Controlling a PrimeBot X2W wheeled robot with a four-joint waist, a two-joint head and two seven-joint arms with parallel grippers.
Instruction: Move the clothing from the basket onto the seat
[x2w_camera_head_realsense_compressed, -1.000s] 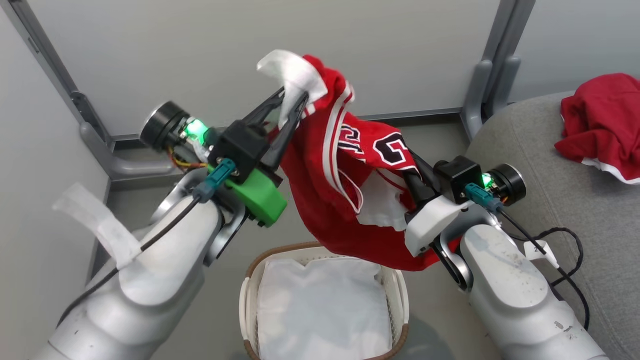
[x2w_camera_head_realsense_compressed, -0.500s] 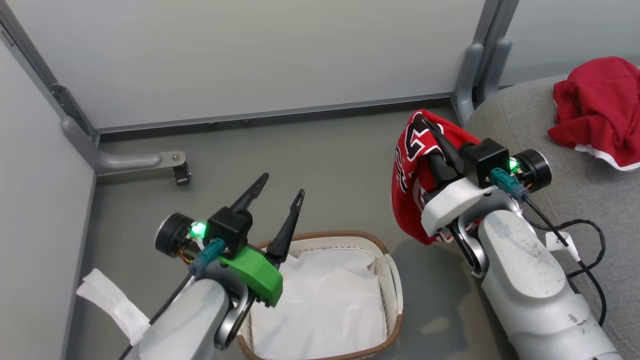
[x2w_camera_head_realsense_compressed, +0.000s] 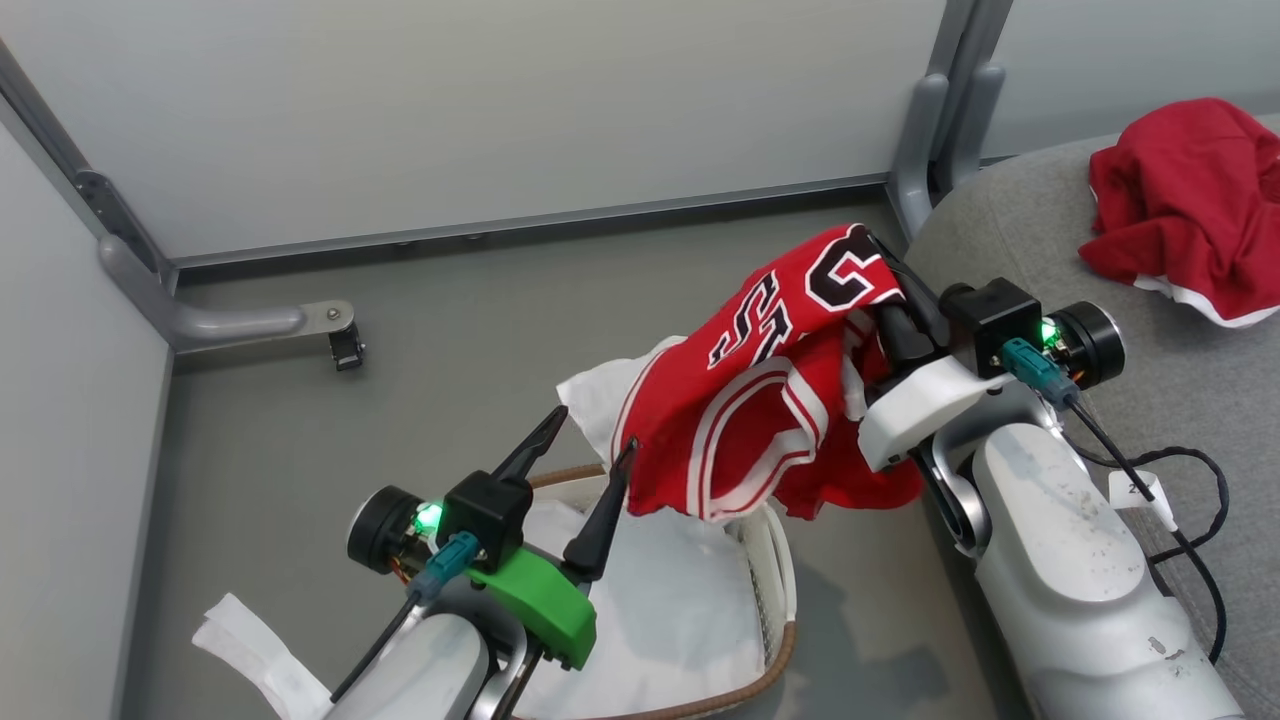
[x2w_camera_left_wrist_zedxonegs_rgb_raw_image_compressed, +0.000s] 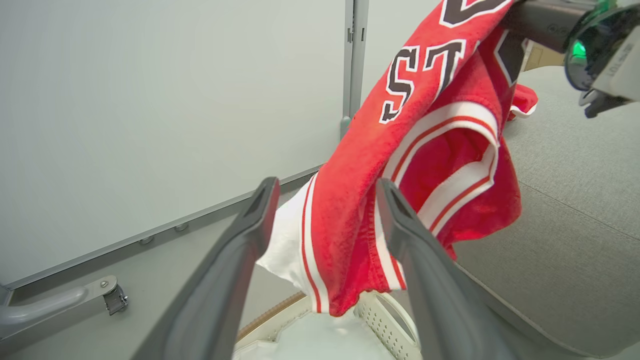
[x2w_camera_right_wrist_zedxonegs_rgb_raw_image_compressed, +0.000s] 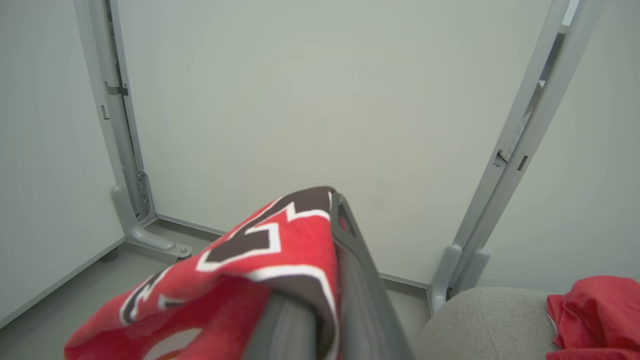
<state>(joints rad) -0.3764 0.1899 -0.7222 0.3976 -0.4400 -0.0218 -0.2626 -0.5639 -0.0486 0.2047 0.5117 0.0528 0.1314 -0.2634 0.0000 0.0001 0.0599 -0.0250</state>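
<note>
Pale grey wall panels (x2w_camera_head_realsense_compressed: 500, 100) on metal posts close off a grey floor (x2w_camera_head_realsense_compressed: 450, 350). The grey seat (x2w_camera_head_realsense_compressed: 1020, 230) fills the right side, with a crumpled red garment (x2w_camera_head_realsense_compressed: 1180, 200) lying on it. The basket (x2w_camera_head_realsense_compressed: 783, 575) stands on the floor with its white liner (x2w_camera_head_realsense_compressed: 680, 620) showing. A red jersey (x2w_camera_head_realsense_compressed: 770, 400) hangs in the air between basket and seat. The right gripper (x2w_camera_head_realsense_compressed: 880, 255) has its jaws pressed together on the jersey's top. The left gripper (x2w_camera_head_realsense_compressed: 594, 430) has its jaws spread wide, with the jersey's hem at their tips, unclamped.
</note>
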